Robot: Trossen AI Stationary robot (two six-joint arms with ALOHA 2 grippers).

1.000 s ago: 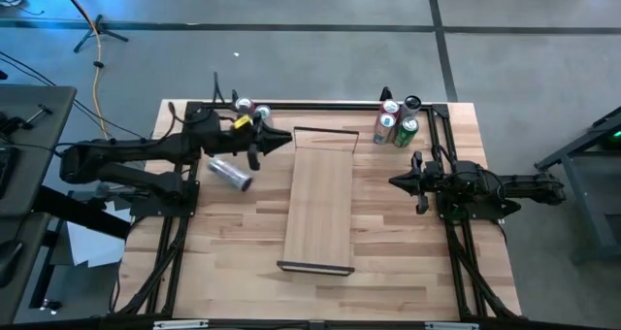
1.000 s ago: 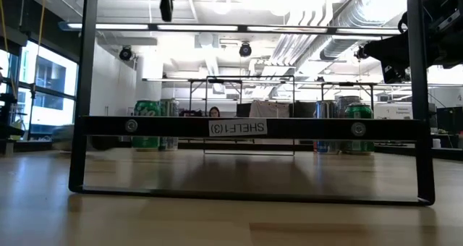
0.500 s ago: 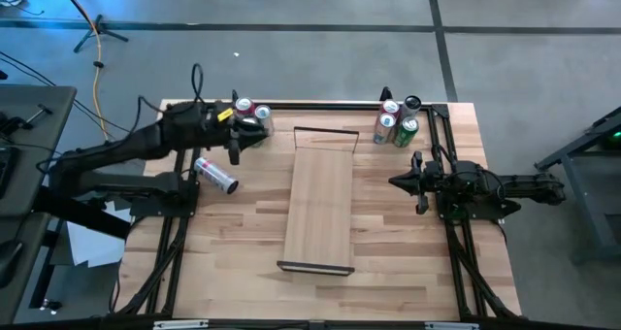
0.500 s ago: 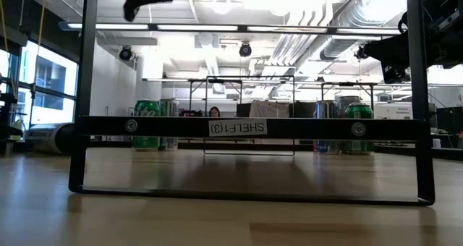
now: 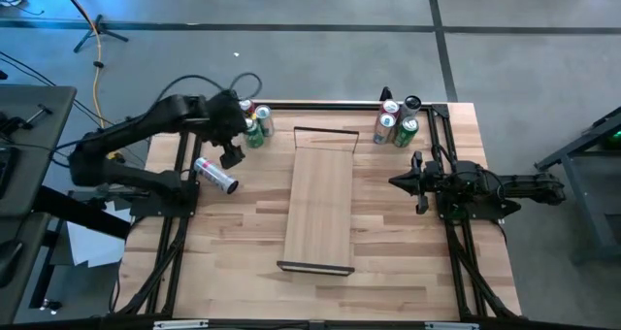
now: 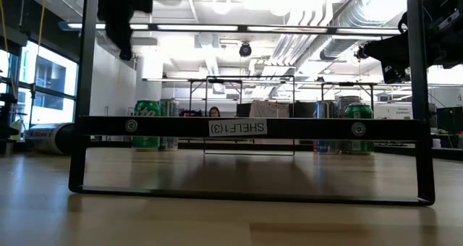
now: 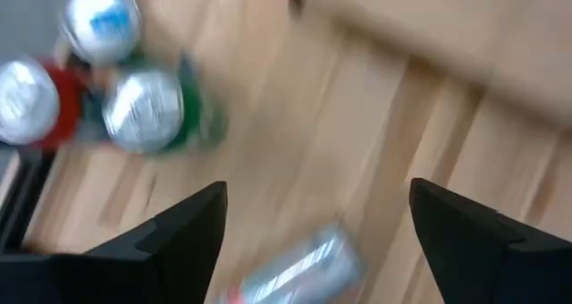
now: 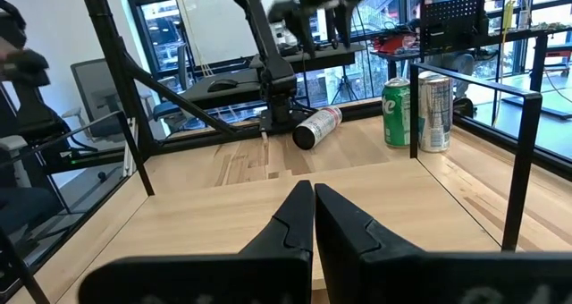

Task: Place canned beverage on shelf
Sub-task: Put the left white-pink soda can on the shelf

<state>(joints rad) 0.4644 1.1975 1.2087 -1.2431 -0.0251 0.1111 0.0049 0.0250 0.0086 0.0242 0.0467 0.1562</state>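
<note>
A silver canned beverage point(image 5: 215, 174) lies on its side on the tabletop, left of the shelf point(image 5: 318, 209); it also shows in the right wrist view point(image 8: 317, 127) and the low view point(image 6: 51, 139). My left gripper point(image 5: 231, 155) hangs above it, pointing down and open. In the left wrist view, the can point(image 7: 304, 264) shows blurred between its fingers, well below them. The shelf is a long pale board lying in the middle of the table, with dark frames at its ends. My right gripper point(image 5: 417, 182) waits shut and level, right of the shelf point(image 8: 313, 216).
Three cans point(image 5: 254, 124) stand at the far left corner, close to the left gripper point(image 7: 143, 112). Several more cans point(image 5: 396, 121) stand at the far right. Black frame rails run along the table's left, right and far edges.
My left gripper has swung away from the shelf toward the table's left edge and tipped from level to pointing down. The silver can has rolled a little toward the left edge, then lain still.
</note>
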